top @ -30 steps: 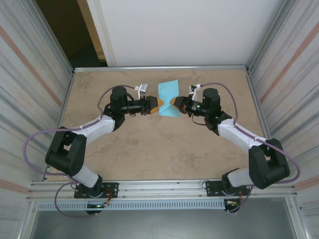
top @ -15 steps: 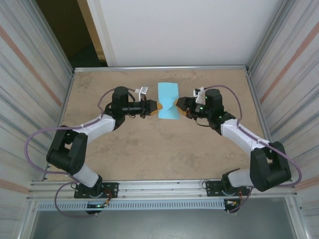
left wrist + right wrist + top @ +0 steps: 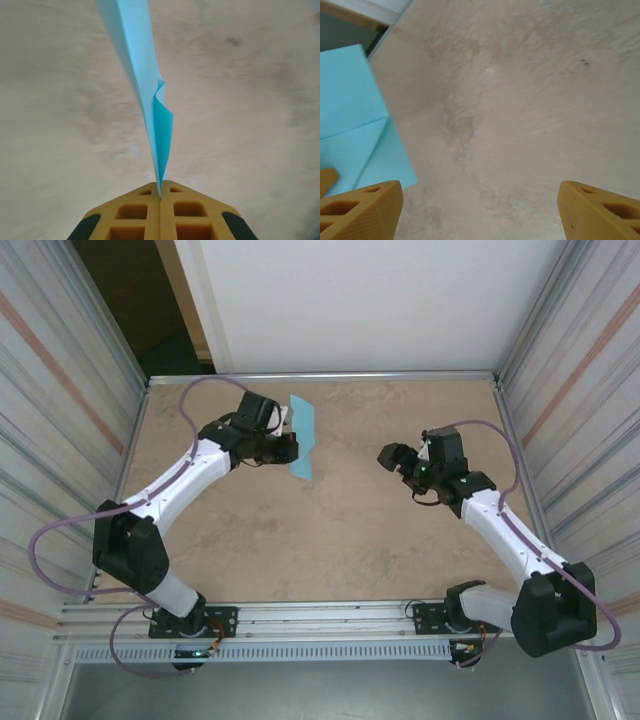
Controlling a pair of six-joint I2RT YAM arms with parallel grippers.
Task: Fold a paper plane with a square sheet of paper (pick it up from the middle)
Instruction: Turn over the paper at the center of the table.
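from above, we see the left gripper (image 3: 291, 448) clamped on the square sheet of paper (image 3: 301, 435), a folded light-blue strip just left of the middle of the mottled tan table (image 3: 330, 540). the left wrist view shows the thin matte sheet edge-on, one layer curling, pinched between waffled yellow fingers (image 3: 195, 222). the right gripper (image 3: 390, 456) hangs well apart, jaws spread wide and empty.

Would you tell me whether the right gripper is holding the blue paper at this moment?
No, the right gripper stands wide open over the table, and the blue paper is off to its side, not between its fingers.
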